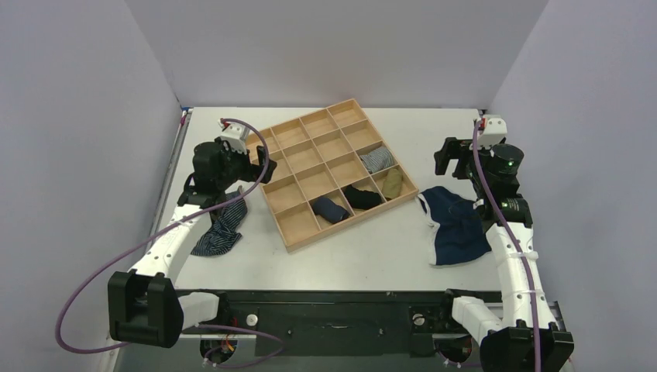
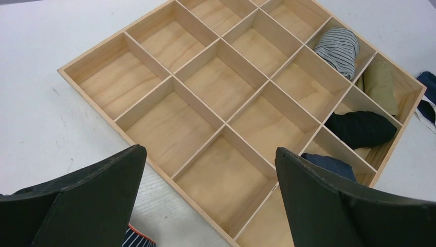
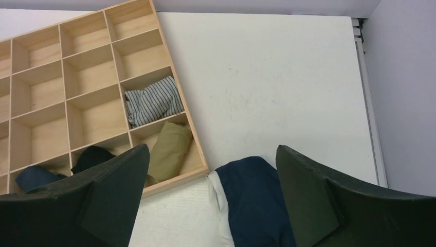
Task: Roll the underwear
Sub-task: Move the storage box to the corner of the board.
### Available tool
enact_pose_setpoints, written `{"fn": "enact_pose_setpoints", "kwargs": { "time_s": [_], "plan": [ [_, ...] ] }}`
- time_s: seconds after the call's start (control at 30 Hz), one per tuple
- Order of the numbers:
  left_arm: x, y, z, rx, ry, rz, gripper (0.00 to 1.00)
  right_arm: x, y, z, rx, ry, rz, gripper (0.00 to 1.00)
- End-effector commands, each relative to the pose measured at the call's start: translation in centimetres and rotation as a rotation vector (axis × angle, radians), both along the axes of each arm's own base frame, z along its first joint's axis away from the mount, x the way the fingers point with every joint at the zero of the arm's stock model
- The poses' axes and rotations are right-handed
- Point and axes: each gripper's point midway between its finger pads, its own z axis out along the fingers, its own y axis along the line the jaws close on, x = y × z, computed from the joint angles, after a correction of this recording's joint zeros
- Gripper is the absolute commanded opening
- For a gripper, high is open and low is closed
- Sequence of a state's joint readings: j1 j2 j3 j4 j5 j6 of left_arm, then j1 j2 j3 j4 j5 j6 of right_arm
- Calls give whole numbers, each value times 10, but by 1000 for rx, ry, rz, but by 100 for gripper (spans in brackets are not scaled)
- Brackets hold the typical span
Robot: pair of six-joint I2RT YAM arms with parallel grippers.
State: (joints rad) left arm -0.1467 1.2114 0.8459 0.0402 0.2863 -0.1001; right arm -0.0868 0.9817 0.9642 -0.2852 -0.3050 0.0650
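Roll not begun: underwear (image 1: 457,229) being seen spread, ungripped, at lower right; L gripper (image 2: 211,150) & R gripper (image 3: 211,149) being held wide open, empty.

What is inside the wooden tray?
The tray holds a striped roll, olive roll, black roll, navy roll in edge cells. Other cells show bare wood. Beneath them is hidden.

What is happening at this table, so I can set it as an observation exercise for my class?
Two robot arms are set to roll the navy underwear, which lies spread out and unrolled on the table, right of the wooden tray. The right gripper hangs open above it, holding nothing. The left gripper hangs open by the tray's left edge, with a striped garment on the table beneath that arm. Four rolled items sit in the tray's near-right cells.
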Motion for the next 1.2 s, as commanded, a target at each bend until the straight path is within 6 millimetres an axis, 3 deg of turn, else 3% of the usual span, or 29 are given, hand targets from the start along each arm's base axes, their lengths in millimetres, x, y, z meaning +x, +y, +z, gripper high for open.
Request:
{"fn": "enact_pose_setpoints", "kwargs": {
  "time_s": [0.0, 0.43, 0.6, 0.73, 0.87, 1.17],
  "plan": [
    [-2, -3, 26, -18, -70, -30, 97, 0, 3, 13, -4, -58, 30, 89],
    [-13, -15, 24, 23, -54, -146, 97, -1, 8, 13, 6, -66, 59, 89],
    [-18, -27, 19, 118, -17, -225, 97, -5, 18, 2, -12, -39, 143, 89],
    [-21, -44, 1, 253, 37, -273, 97, -7, 22, -1, -29, -29, 180, 89],
    [-24, -71, -33, 406, 138, -341, 97, -8, 22, -6, -31, -13, 183, 89],
    [16, -106, -83, 580, 246, -429, 98, -10, 26, -12, -31, 6, 208, 89]
  ]
}}
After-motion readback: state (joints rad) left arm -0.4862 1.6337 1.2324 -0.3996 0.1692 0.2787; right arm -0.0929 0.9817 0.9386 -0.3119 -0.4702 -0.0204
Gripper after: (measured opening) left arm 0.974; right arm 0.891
